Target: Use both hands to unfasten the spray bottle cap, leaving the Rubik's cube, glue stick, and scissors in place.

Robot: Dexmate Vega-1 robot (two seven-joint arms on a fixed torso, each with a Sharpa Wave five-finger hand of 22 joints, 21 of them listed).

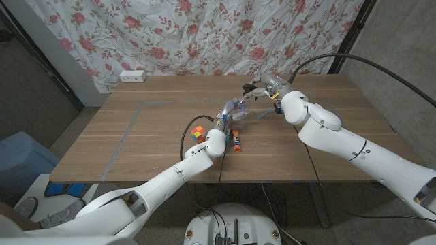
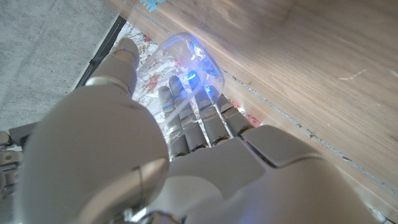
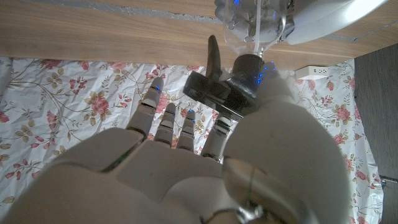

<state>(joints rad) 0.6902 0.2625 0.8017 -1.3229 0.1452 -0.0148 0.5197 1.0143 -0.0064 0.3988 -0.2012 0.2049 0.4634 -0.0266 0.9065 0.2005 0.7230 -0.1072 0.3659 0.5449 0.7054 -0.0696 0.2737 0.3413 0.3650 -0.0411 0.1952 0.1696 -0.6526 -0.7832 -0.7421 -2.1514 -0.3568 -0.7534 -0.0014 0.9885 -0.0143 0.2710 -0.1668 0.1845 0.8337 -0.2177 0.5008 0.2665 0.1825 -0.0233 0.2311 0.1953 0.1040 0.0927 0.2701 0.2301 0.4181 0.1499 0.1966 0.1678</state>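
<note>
My left hand [image 1: 226, 114] grips the clear spray bottle [image 1: 240, 104] above the table's middle, its fingers [image 2: 186, 118] wrapped around the bottle's body [image 2: 194, 62]. My right hand [image 1: 264, 87] closes on the black spray cap [image 1: 251, 89] from the far side. In the right wrist view the cap [image 3: 227, 87] sits on the bottle neck [image 3: 255, 25], not yet pinched between the thumb and fingers [image 3: 165, 124]. The Rubik's cube [image 1: 198, 133] lies left of my left wrist. The orange glue stick [image 1: 235, 140] lies just right of it. The scissors [image 1: 261, 117] lie just right of the bottle.
A white power strip [image 1: 133, 75] lies at the table's back left edge. A floral curtain [image 1: 204, 34] hangs behind the table. A blue bin [image 1: 20, 163] stands on the floor to the left. Bare wood [image 1: 136, 150] spreads across the left half.
</note>
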